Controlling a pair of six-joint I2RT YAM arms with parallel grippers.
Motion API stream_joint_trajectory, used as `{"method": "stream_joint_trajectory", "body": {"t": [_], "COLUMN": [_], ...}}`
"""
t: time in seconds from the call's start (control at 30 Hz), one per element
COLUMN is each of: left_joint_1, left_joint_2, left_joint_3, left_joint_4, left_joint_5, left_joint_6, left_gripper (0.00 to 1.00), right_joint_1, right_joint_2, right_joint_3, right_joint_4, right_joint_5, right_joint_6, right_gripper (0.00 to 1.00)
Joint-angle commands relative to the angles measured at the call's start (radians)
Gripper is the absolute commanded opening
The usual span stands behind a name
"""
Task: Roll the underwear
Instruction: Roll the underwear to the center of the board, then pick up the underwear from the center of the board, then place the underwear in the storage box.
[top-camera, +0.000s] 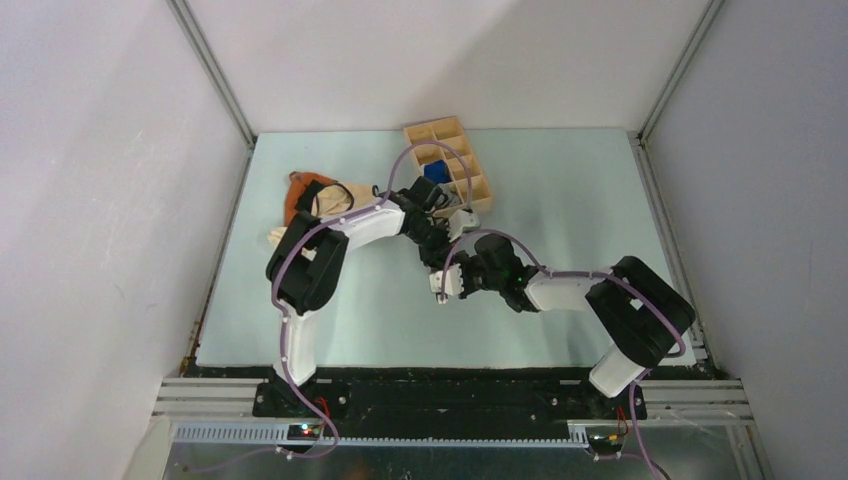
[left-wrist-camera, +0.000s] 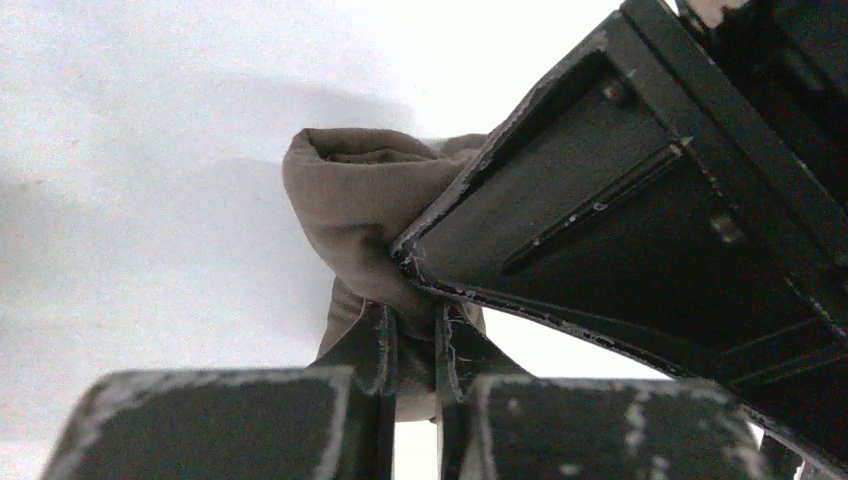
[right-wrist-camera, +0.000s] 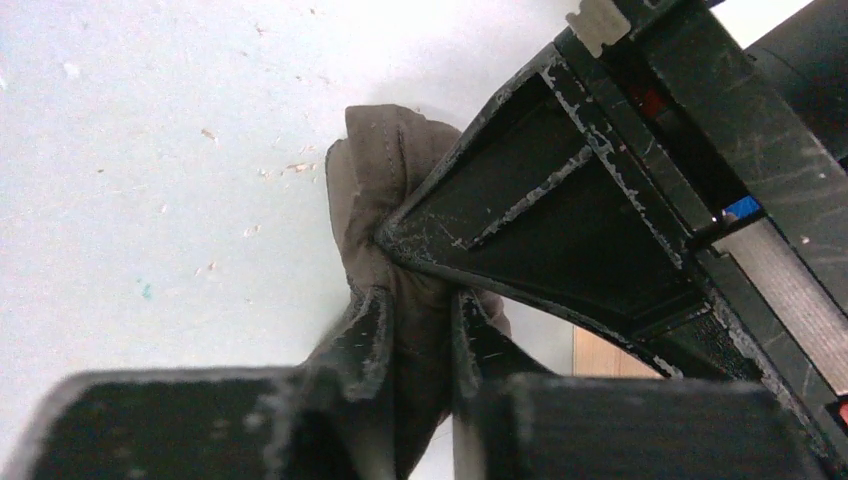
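There is one pair of underwear (left-wrist-camera: 345, 195), a dark olive-brown bundle bunched into a tight roll, and two grippers hold it between them above the middle of the table. The left gripper (left-wrist-camera: 413, 345) has its fingers nearly together with a fold of the fabric pinched in the narrow gap. The right gripper (right-wrist-camera: 420, 335) clamps another part of the same bundle, its tips meeting the cloth just beside the other pair. In the overhead view the arms hide the roll. Behind them, near the far edge, stands one wooden divider tray (top-camera: 478, 190) with one blue cloth roll (top-camera: 435, 170) in a compartment. A pile of cream and orange garments (top-camera: 315, 198) with black trim lies to the left. The table (top-camera: 560, 200) is pale mint green, enclosed by plain white walls (top-camera: 100, 150) with metal corner rails (top-camera: 215, 70).
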Motion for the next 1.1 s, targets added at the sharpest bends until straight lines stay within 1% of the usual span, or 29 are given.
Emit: {"method": "stream_joint_trajectory", "body": {"t": [0.0,0.03,0.07,0.1,0.13,0.17,0.2,0.23,0.27,0.3,0.37,0.4,0.43,0.53,0.63,0.7,0.77,0.8,0.83,0.97,1.07], "left_joint_1": [-0.032,-0.015,-0.004,0.024,0.041,0.079,0.100,0.144,0.163,0.201,0.251,0.265,0.288,0.323,0.351,0.357,0.357,0.358,0.358,0.358,0.358], "left_joint_2": [0.092,0.088,0.073,0.061,0.026,-0.015,-0.036,-0.081,-0.101,-0.142,-0.195,-0.212,-0.242,-0.297,-0.368,-0.417,-0.467,-0.495,-0.507,-0.558,-0.589], "left_joint_3": [-0.044,-0.035,-0.030,-0.021,-0.016,-0.006,0.000,0.013,0.018,0.029,0.031,0.024,0.019,-0.033,-0.090,-0.137,-0.182,-0.209,-0.220,-0.274,-0.306], "left_joint_4": [-0.189,-0.184,-0.185,-0.187,-0.185,-0.179,-0.179,-0.178,-0.178,-0.179,-0.185,-0.189,-0.198,-0.206,-0.201,-0.191,-0.185,-0.185,-0.187,-0.200,-0.193], "left_joint_5": [0.103,0.099,0.098,0.104,0.111,0.115,0.127,0.131,0.131,0.130,0.127,0.121,0.118,0.101,0.103,0.106,0.099,0.094,0.087,0.059,0.034], "left_joint_6": [-0.040,-0.059,-0.088,-0.101,-0.138,-0.156,-0.189,-0.203,-0.227,-0.237,-0.254,-0.257,-0.256,-0.254,-0.267,-0.273,-0.269,-0.266,-0.260,-0.242,-0.242], "left_gripper": [0.16,0.32,0.42,0.72,0.86,0.96,0.98,0.99,0.99,0.99,0.99,0.99,0.99,0.99,0.99,0.99,0.99,0.99,0.99,0.99,0.99], "right_joint_1": [0.005,0.004,0.001,-0.006,-0.021,-0.034,-0.058,-0.069,-0.093,-0.104,-0.137,-0.157,-0.168,-0.220,-0.279,-0.339,-0.375,-0.385,-0.405,-0.430,-0.426], "right_joint_2": [0.113,0.110,0.094,0.080,0.045,0.025,-0.016,-0.034,-0.066,-0.080,-0.120,-0.125,-0.130,-0.117,-0.049,0.001,0.068,0.096,0.147,0.319,0.435], "right_joint_3": [0.091,0.106,0.116,0.134,0.145,0.172,0.202,0.222,0.262,0.285,0.352,0.399,0.425,0.544,0.647,0.728,0.856,0.891,0.969,1.189,1.302], "right_joint_4": [-0.184,-0.200,-0.248,-0.268,-0.323,-0.367,-0.439,-0.474,-0.561,-0.599,-0.751,-0.789,-0.870,-0.999,-1.110,-1.141,-1.163,-1.168,-1.182,-1.234,-1.268], "right_joint_5": [-0.056,-0.061,-0.064,-0.066,-0.072,-0.102,-0.115,-0.137,-0.158,-0.167,-0.191,-0.201,-0.206,-0.195,-0.165,-0.133,-0.102,-0.081,-0.067,0.005,0.028], "right_joint_6": [-0.025,-0.021,-0.014,-0.009,0.002,0.008,0.032,0.040,0.050,0.055,0.055,0.047,0.019,-0.054,-0.141,-0.177,-0.204,-0.209,-0.218,-0.261,-0.295], "right_gripper": [0.05,0.00,0.00,0.00,0.00,0.00,0.00,0.00,0.00,0.00,0.00,0.00,0.00,0.00,0.00,0.00,0.00,0.00,0.00,0.00,0.00]}}
